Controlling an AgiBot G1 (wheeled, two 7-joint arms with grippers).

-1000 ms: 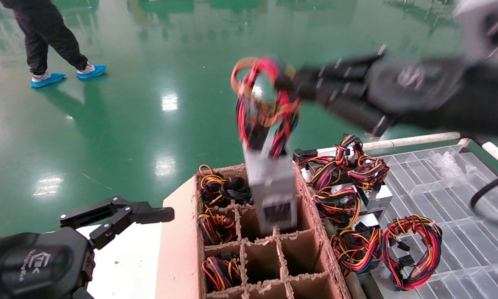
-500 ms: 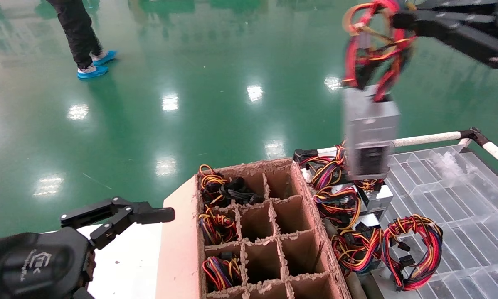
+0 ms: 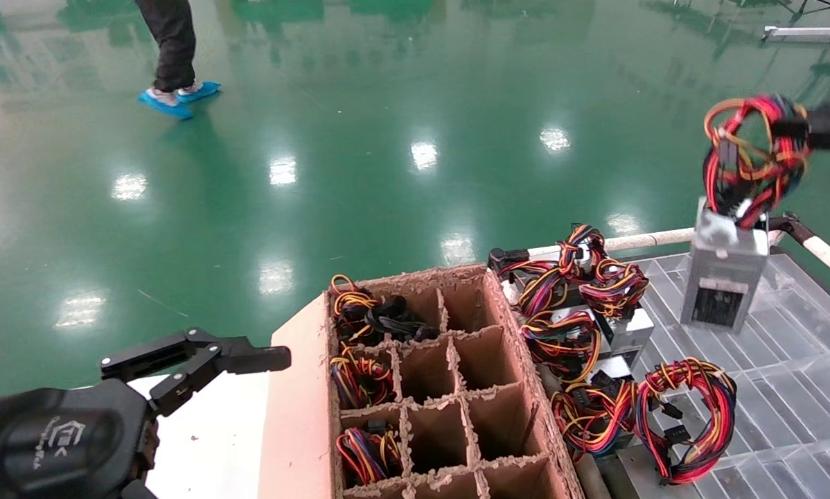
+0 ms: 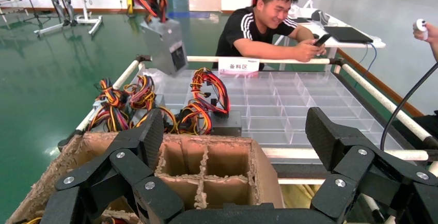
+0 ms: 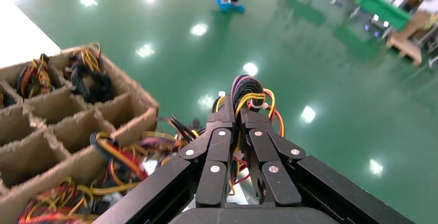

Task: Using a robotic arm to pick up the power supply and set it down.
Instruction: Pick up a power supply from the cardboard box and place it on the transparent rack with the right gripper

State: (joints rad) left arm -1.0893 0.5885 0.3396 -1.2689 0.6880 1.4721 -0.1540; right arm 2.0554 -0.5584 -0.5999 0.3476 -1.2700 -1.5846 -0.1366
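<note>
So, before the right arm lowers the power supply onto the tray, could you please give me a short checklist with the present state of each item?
1. Grip: right gripper fingers shut on the wire loop, ok.
2. Power supply hangs clear of the cardboard crate, ok.
3. Bare stretch of clear tray under it, apart from the supplies already set down, ok.
4. Box hanging straight: slightly tilted, not ok.
5. Left gripper parked open beside the crate, out of the way, ok.
6. How firmly the wires are held: cannot tell.
</note>
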